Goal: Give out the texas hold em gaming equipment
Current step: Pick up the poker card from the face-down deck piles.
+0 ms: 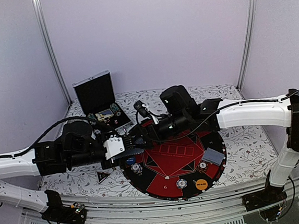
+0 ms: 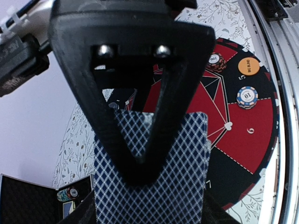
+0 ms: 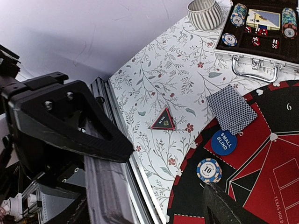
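The left tool point(image 2: 142, 191) is clamped on a small stack of cards point(image 2: 182, 177). Their backs have a blue criss-cross pattern. The stack is up in the air over the big round mat point(image 2: 243, 135), with one finger point(image 2: 140, 93) on top of it.

The right tool point(image 3: 168, 169) has its fingers apart, and the end of the card stack is between them. In the top view it sits right by the left tool, over the far left part of the mat.

More cards point(image 3: 231, 112) lie flat at the mat's edge. They are half on the mat and half on the flowery desk point(image 3: 173, 70). Just beside them, on the mat, is the blue button point(image 3: 224, 142) (it says SMALL BLIND). A blue and white chip point(image 3: 209, 170) lies near the button, a bit further along the rim.

The little black triangle point(image 3: 162, 121) with a red edge lies on the desk, off the mat.

On the other side of the mat there is another pile of cards point(image 1: 212, 156). The orange button point(image 2: 248, 66) lies near the rim, between a red chip point(image 2: 215, 60) and a blue chip point(image 2: 247, 97).

The black case point(image 3: 252, 74) is open at the far side of the desk. More chips and a card box are inside it. A striped cup point(image 3: 204, 13) stands just beside the case.
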Controlling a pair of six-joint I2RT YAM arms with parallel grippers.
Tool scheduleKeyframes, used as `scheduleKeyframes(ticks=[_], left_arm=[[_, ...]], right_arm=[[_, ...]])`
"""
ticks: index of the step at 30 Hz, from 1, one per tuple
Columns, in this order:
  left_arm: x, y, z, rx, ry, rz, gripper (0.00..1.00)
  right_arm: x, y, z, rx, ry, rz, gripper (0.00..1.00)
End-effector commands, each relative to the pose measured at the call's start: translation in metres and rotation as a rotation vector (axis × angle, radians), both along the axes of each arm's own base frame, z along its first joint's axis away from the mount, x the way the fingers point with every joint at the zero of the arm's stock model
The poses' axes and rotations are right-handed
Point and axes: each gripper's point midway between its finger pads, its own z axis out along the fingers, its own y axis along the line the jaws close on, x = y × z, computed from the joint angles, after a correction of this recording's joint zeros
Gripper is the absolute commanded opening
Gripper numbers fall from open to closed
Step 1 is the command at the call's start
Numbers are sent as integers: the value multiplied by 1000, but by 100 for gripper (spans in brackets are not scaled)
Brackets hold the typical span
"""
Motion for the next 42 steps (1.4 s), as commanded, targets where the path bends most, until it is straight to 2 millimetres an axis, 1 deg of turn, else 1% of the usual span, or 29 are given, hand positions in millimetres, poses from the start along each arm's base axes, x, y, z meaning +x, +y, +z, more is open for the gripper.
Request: scheduleKeyframes(ticks=[1, 7, 10, 15, 19, 20, 22, 25, 27, 30, 31, 34, 35, 39, 41, 42], left_arm=[[5, 1, 6, -22, -19, 13, 56], [5, 2, 7, -24, -21, 13, 56], [5, 2, 7, -23, -22, 14, 56], [5, 2, 6, -22, -21, 14, 56], [5, 1, 7, -24, -21, 13, 56], [5, 2, 7, -23, -21, 13, 56], [5, 2, 6, -20, -21, 14, 56], [6, 2, 6, -20, -22, 15, 56], [6, 2, 5, -20, -21, 15, 56], [6, 2, 6, -20, -21, 15, 56], [6, 2, 6, -21, -21, 15, 56], [6, 2, 6, -21, -21, 16, 56], [6, 2, 6, -20, -21, 15, 56], [6, 2, 6, -21, -21, 16, 56], [6, 2, 6, -21, -21, 16, 56], [6, 2, 6, -19, -21, 16, 56]], right_arm=[[6, 2, -5, -23, -5, -32, 74], [9, -17, 1, -51, -34, -95, 72], [10, -23, 3, -57, -37, -113, 71], [8, -26, 8, -54, -40, -113, 69], [3, -21, 10, -41, -26, -77, 68], [1, -19, 11, -36, -19, -63, 67], [-3, -16, 14, -24, -12, -39, 59], [-1, -18, 19, -17, -19, -51, 43], [1, -20, 21, -17, -24, -68, 33], [0, -21, 20, -23, -15, -76, 21], [0, -21, 21, -23, -13, -74, 20], [-2, -21, 22, -20, -9, -65, 4], [-3, -21, 25, -15, -9, -64, 3], [-5, -24, 32, -5, -16, -61, 3], [-6, -26, 35, 0, -22, -59, 11], [-7, -26, 37, 3, -23, -59, 17]])
